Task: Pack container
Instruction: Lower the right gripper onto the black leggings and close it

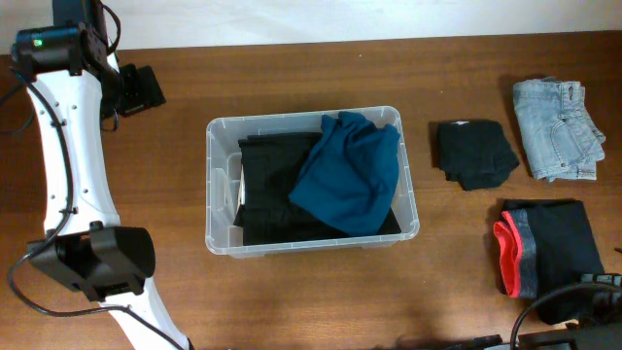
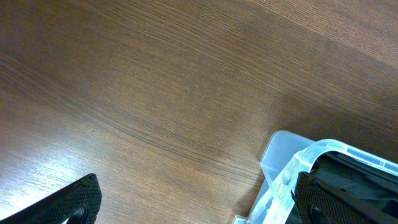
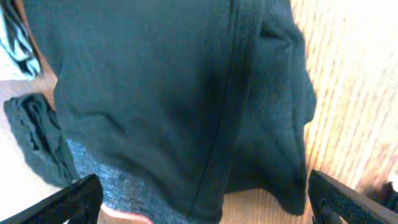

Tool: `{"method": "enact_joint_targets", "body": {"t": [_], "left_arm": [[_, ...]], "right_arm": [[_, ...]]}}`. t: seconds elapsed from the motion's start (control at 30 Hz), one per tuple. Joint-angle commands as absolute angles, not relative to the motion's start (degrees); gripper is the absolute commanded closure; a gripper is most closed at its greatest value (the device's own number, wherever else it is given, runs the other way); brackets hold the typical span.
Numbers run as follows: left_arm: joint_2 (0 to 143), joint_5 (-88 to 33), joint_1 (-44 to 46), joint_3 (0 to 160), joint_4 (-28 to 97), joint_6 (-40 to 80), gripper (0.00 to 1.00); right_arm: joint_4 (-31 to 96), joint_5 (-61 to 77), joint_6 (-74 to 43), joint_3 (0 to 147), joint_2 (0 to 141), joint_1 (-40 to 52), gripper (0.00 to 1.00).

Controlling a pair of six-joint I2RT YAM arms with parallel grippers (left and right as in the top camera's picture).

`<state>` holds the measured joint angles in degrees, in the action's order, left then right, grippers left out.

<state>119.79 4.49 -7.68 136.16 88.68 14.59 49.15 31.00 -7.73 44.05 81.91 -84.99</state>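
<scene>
left fingers: spread wide, holding nothing | right fingers: spread wide over black cloth | risk: grab only top layer, cloth flops outside container

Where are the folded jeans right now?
Overhead view: the folded jeans lie at the upper right corner, just right of the folded black garment and above the black-and-red garment.

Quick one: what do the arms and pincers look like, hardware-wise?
Left arm: white tubular links, bulky black joint housings, black cables, a green light. Right arm: only black parts and cables show. Pincer fingers are black, finely textured.
</scene>
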Motion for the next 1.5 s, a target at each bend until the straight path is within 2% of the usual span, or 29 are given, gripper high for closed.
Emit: {"method": "enact_joint_targets", "body": {"t": [0.0, 0.13, 0.83, 1.2, 1.47], "left_arm": [[119.3, 3.9, -8.1, 135.9, 88.8, 15.2, 0.01], [119.3, 3.9, -8.1, 135.9, 88.7, 15.2, 0.01], [119.3, 3.9, -8.1, 135.9, 88.8, 15.2, 0.01], [119.3, 3.9, -8.1, 135.9, 88.7, 15.2, 0.01], [119.3, 3.9, -8.1, 135.9, 88.7, 15.2, 0.01]], "right_arm": [[48.6, 26.9, -8.3, 43.7, 81.0, -85.2, 0.02], [48.5, 22.2, -12.1, 43.6, 81.0, -85.2, 0.02], [44.7, 26.4, -12.0, 42.9, 81.0, -85.0, 0.02], [37.8, 26.7, -11.8, 40.2, 81.0, -78.3, 0.02], [37.6, 26.7, -11.4, 40.2, 81.0, -77.9, 0.02]]}}
